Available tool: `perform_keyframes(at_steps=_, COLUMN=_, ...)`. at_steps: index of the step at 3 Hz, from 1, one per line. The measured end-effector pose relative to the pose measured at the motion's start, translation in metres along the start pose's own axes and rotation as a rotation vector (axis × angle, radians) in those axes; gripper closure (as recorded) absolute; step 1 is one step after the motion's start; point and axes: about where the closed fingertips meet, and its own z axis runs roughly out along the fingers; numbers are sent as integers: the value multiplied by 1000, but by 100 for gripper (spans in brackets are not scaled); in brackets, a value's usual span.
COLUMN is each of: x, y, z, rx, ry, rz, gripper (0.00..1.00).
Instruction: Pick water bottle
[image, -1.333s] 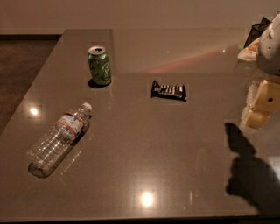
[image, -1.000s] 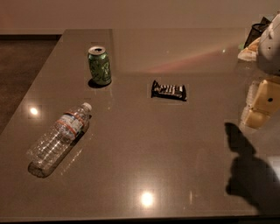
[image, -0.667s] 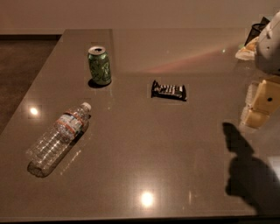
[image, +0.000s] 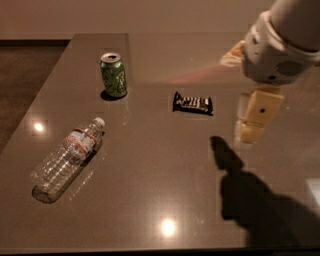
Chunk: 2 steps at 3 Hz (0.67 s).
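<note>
You're hovering the claw (image: 256, 116) at right, grip wide open, since the water bottle (image: 67, 157) is lying sideways, unreached, far across the surface (image: 150, 195).

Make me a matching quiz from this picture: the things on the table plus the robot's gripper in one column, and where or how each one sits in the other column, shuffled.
Column one:
1. water bottle
2. green soda can
3. dark snack bar
4. gripper

Column two:
A. standing upright, far left of the table
B. hanging above the table's right side
C. lying on its side, near left
D. lying flat near the middle

Pairs: 1-C, 2-A, 3-D, 4-B
</note>
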Motion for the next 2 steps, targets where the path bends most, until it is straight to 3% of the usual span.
perform_keyframes(at_steps=2, x=-90, y=-3, z=38, rx=-32, ry=-84, rz=-226, gripper=0)
